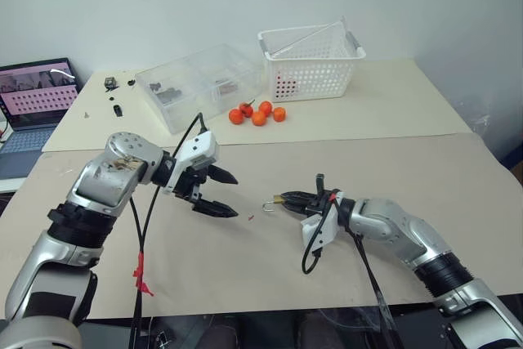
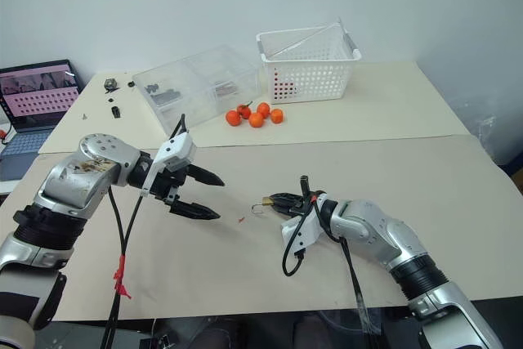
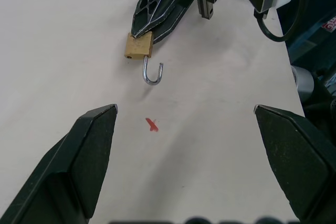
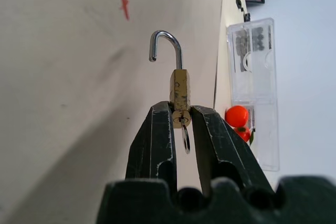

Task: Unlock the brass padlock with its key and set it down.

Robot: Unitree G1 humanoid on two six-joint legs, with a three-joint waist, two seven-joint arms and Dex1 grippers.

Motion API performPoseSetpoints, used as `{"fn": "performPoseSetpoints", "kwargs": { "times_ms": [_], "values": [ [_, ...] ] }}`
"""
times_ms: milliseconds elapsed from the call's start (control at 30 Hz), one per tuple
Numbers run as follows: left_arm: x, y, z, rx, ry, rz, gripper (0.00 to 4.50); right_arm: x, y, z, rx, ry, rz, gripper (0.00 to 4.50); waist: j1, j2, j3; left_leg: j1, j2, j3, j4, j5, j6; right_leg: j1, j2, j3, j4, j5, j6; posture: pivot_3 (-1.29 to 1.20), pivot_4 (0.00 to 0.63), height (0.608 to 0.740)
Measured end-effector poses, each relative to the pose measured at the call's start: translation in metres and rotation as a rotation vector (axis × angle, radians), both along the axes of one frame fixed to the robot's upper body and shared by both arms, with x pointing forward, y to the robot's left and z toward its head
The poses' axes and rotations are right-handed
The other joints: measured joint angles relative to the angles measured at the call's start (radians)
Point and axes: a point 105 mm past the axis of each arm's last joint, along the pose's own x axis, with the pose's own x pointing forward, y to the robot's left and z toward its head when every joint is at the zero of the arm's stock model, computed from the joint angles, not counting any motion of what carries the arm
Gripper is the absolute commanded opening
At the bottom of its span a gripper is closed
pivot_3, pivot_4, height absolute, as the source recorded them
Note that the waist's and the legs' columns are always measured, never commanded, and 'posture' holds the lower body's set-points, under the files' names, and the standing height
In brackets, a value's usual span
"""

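Note:
The brass padlock (image 4: 180,93) is small and golden, and its silvery shackle (image 4: 165,43) stands swung open, free at one end. My right gripper (image 4: 181,111) is shut on the padlock's lower end, low over the beige table (image 1: 392,161) near its middle. The key (image 4: 181,119) sits in the lock's base, with its thin ring (image 4: 186,140) hanging between my fingers. The padlock (image 1: 279,199) points toward my left gripper (image 1: 234,197), which stands open and empty a short way to its left. In the left wrist view the padlock (image 3: 139,45) lies ahead of the open fingers (image 3: 94,145).
A small red mark (image 3: 152,125) lies on the table between the grippers. At the back stand a white basket (image 1: 310,63), a clear plastic box (image 1: 200,83), several orange-red fruits (image 1: 257,112), small dark parts (image 1: 110,83) and a laptop (image 1: 37,100) at far left.

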Motion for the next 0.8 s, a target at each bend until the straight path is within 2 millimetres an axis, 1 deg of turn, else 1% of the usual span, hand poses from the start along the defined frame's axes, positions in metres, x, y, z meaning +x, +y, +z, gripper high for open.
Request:
{"fn": "performPoseSetpoints", "kwargs": {
  "times_ms": [67,133,167,200,233,300,333,433,500,567,667,700,767,800],
  "values": [
    [0.000,-0.001,0.001,-0.001,0.001,0.003,4.44,-0.001,-0.001,-0.005,-0.008,0.008,0.008,0.12,0.000,0.000,0.000,0.000,0.000,0.000,0.000,0.000,0.000,0.000,0.000,0.000,0.000,0.000,0.000,0.00,0.150,0.740],
    [0.000,-0.002,0.000,-0.001,0.001,0.008,4.50,-0.001,-0.001,-0.006,-0.011,0.009,0.016,1.14,-0.001,0.000,0.000,0.000,0.000,0.000,0.000,0.000,0.000,0.000,0.000,0.000,0.000,0.000,0.000,0.00,0.150,0.740],
    [0.000,-0.002,0.000,-0.002,0.001,0.007,4.50,-0.001,-0.001,-0.006,-0.013,0.009,0.017,1.35,-0.002,0.000,0.000,0.000,0.000,0.000,0.000,0.000,0.000,0.000,0.000,0.000,0.000,0.000,0.000,0.00,0.150,0.740],
    [0.000,-0.003,0.000,-0.004,0.001,0.007,4.50,-0.001,-0.001,-0.005,-0.014,0.009,0.019,1.75,-0.002,0.000,0.000,0.000,0.000,0.000,0.000,0.000,0.000,0.000,0.000,0.000,0.000,0.000,0.000,0.00,0.150,0.740],
    [0.000,-0.004,-0.001,-0.007,0.002,0.005,4.50,-0.001,-0.002,-0.005,-0.016,0.008,0.022,2.01,-0.001,0.000,0.000,0.000,0.000,0.000,0.000,0.000,0.000,0.000,0.000,0.000,0.000,0.000,0.000,0.00,0.150,0.740],
    [0.000,-0.006,-0.002,-0.009,0.006,0.000,4.50,-0.001,-0.003,-0.005,-0.022,0.007,0.028,2.80,-0.001,0.000,0.000,0.000,0.000,0.000,0.000,0.000,0.000,0.000,0.000,0.000,0.000,0.000,0.000,0.00,0.150,0.740],
    [0.000,-0.006,-0.002,-0.009,0.007,-0.001,4.50,-0.002,-0.004,-0.006,-0.026,0.007,0.030,3.08,-0.001,0.000,0.000,0.000,0.000,0.000,0.000,0.000,0.000,0.000,0.000,0.001,0.000,0.000,0.000,0.00,0.150,0.740],
    [0.000,-0.009,-0.003,-0.015,0.007,-0.005,4.50,-0.001,-0.011,-0.002,-0.037,-0.006,0.028,4.23,-0.001,0.000,0.000,0.000,0.000,0.000,0.000,0.000,0.000,0.001,0.000,0.001,-0.001,0.000,-0.001,0.00,0.150,0.740],
    [0.000,-0.009,-0.004,-0.017,0.007,-0.006,4.50,0.001,-0.017,0.002,-0.039,-0.020,0.021,4.45,-0.001,0.000,0.000,0.001,0.000,0.000,0.000,0.000,0.000,0.001,0.000,0.001,-0.001,0.000,-0.001,0.00,0.150,0.740],
    [0.000,-0.011,-0.004,-0.021,0.003,-0.010,4.50,0.000,-0.028,0.004,-0.063,-0.026,0.015,4.45,0.003,0.000,0.000,0.001,-0.001,0.000,0.000,0.000,0.000,0.001,-0.001,0.001,-0.001,0.000,-0.001,0.00,0.150,0.740],
    [0.002,-0.011,-0.005,-0.026,-0.001,-0.006,4.50,0.003,-0.052,0.006,-0.092,-0.016,-0.034,4.45,0.008,0.000,0.000,0.000,-0.002,0.001,0.000,0.000,0.000,0.002,-0.002,0.001,-0.001,0.000,-0.001,0.00,0.150,0.740],
    [0.003,-0.010,-0.005,-0.028,-0.003,-0.003,4.50,0.003,-0.063,0.008,-0.101,0.001,-0.062,4.45,0.008,0.000,0.000,0.000,-0.002,0.002,0.000,0.000,0.000,0.002,-0.002,0.001,-0.002,0.000,-0.001,0.00,0.150,0.740],
    [0.005,-0.010,-0.006,-0.034,-0.009,-0.001,4.50,0.004,-0.073,0.010,-0.094,0.048,-0.099,4.45,0.004,0.000,0.000,0.000,-0.002,0.002,0.000,0.000,0.000,0.002,-0.002,0.002,-0.002,0.000,-0.001,0.00,0.150,0.740],
    [0.006,-0.011,-0.006,-0.040,-0.021,-0.004,4.50,0.003,-0.076,0.010,-0.059,0.110,-0.134,4.45,0.003,0.000,0.000,0.000,-0.001,0.003,0.000,0.000,0.000,0.002,-0.001,0.002,-0.002,0.001,-0.001,0.00,0.150,0.740]
  ]
}}
